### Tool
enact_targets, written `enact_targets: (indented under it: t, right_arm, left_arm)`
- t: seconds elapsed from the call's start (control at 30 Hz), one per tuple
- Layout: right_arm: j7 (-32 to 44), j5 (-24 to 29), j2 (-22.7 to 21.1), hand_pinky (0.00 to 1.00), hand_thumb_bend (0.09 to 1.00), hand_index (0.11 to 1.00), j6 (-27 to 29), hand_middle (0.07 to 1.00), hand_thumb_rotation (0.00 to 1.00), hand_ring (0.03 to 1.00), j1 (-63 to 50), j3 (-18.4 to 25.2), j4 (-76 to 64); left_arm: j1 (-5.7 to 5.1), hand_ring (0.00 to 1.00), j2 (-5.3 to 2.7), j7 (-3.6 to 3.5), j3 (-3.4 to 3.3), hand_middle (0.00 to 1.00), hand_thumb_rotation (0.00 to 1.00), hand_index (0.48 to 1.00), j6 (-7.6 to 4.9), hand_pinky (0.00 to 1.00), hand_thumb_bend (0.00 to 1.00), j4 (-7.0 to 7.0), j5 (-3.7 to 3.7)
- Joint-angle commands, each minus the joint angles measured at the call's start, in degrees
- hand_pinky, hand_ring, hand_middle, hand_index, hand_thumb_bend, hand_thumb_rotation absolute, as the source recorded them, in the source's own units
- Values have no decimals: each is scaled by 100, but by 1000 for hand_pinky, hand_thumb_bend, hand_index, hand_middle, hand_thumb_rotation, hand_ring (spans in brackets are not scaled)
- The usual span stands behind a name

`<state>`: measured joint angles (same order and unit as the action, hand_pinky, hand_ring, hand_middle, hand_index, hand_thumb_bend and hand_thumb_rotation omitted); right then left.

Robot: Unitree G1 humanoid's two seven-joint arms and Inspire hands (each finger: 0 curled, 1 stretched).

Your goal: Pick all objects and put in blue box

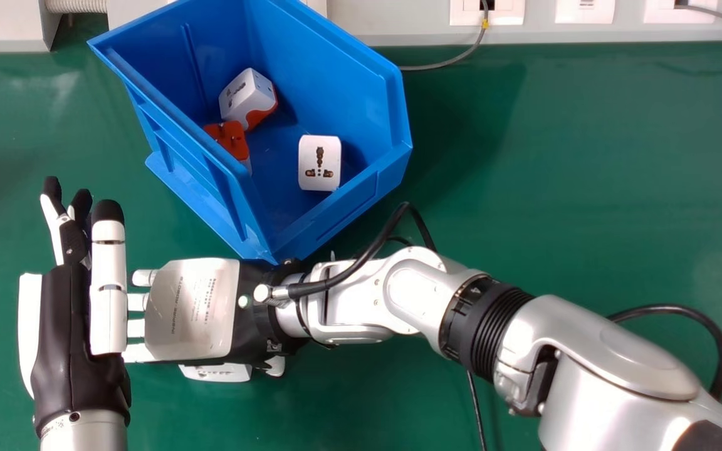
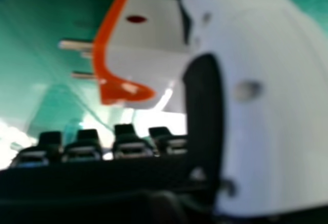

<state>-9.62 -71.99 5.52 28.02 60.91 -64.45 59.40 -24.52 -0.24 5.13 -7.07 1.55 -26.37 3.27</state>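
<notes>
We judged the white-and-orange plug adapter (image 2: pixel 146 49) light, stiff and slick, best pinched across its sides, but our right hand (image 1: pixel 192 307) wasn't holding it.

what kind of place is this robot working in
Probably a lab or test workbench: a green tabletop with wall sockets behind it, loose cables, and a blue box holding plug adapters beside the robot's arms.

Blue box (image 1: pixel 336 219), grey cable (image 1: pixel 430 67) on green table (image 1: pixel 586 188)
</notes>
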Motion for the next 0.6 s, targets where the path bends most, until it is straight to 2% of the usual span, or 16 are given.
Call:
enact_targets:
  t: [0.0, 0.13, 0.27, 0.37, 0.4, 0.47, 0.5, 0.53, 0.57]
  right_arm:
    - [-6, -98, -7, 962, 440, 1000, -95, 1000, 109, 1000, 8, -145, 229]
    - [-2, -45, 33, 754, 416, 987, -32, 1000, 44, 996, 80, -188, 378]
    - [19, -28, 138, 726, 413, 974, -53, 1000, 28, 998, 137, -231, 582]
    - [171, 92, 136, 673, 415, 934, -3, 979, 18, 971, 176, -137, 580]
    - [220, 139, 121, 638, 431, 890, 8, 934, 14, 915, 166, -108, 571]
    - [290, 214, 103, 638, 431, 890, 10, 934, 14, 915, 149, -88, 565]
    - [359, 269, 119, 591, 448, 801, 6, 856, 11, 843, 139, -62, 605]
    - [429, 336, 133, 591, 448, 801, 4, 856, 11, 843, 126, -24, 646]
    - [495, 402, 139, 610, 460, 739, 7, 836, 36, 835, 114, 9, 671]
  left_arm:
    - [-17, 1000, -31, 50, 34, 1000, 1000, 1000, -41, 1000, 354, -210, 78]
    - [-51, 1000, -57, 43, 57, 1000, 1000, 1000, -24, 1000, 355, -263, 109]
    - [-81, 1000, -64, 42, 66, 1000, 1000, 1000, -2, 1000, 355, -299, 161]
    - [-92, 1000, -77, 43, 58, 1000, 1000, 1000, 16, 1000, 354, -324, 177]
    - [-93, 1000, -81, 44, 59, 1000, 1000, 1000, 23, 1000, 353, -334, 182]
    - [-94, 1000, -89, 44, 62, 1000, 1000, 1000, 32, 1000, 353, -346, 190]
    - [-97, 1000, -93, 42, 65, 1000, 1000, 1000, 36, 1000, 351, -352, 193]
    - [-101, 1000, -98, 41, 70, 1000, 1000, 1000, 42, 1000, 351, -359, 198]
    - [-109, 1000, -100, 38, 70, 1000, 1000, 1000, 50, 1000, 350, -377, 201]
